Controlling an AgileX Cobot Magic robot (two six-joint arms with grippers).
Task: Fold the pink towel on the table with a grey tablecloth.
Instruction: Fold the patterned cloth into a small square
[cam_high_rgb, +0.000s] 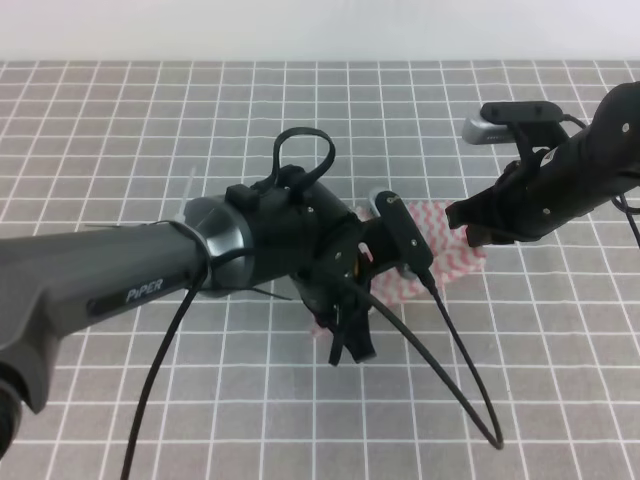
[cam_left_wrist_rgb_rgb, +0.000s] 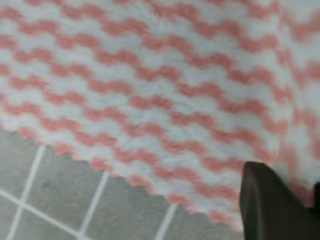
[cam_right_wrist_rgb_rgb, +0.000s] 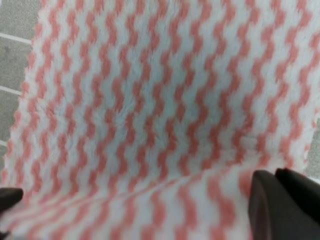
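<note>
The pink towel (cam_high_rgb: 445, 238) lies mid-table on the table with a grey tablecloth (cam_high_rgb: 150, 120), mostly hidden under my left arm. My left gripper (cam_high_rgb: 352, 345) points down at the towel's near edge. The left wrist view shows the towel (cam_left_wrist_rgb_rgb: 150, 75) close up, with a single dark finger (cam_left_wrist_rgb_rgb: 270, 205) at the bottom right, so I cannot tell how the jaws stand. My right gripper (cam_high_rgb: 462, 226) sits at the towel's right edge. In the right wrist view the towel (cam_right_wrist_rgb_rgb: 150, 100) rises in a crease between its two widely spread fingers (cam_right_wrist_rgb_rgb: 285, 205), so this gripper (cam_right_wrist_rgb_rgb: 140, 194) is open.
Grey gridded cloth (cam_left_wrist_rgb_rgb: 50, 200) shows beside the towel's frayed edge, and also at the upper left corner (cam_right_wrist_rgb_rgb: 15, 20) of the right wrist view. A black cable (cam_high_rgb: 450, 370) loops from the left wrist over the table's near side. A white wall (cam_high_rgb: 320, 25) borders the far edge.
</note>
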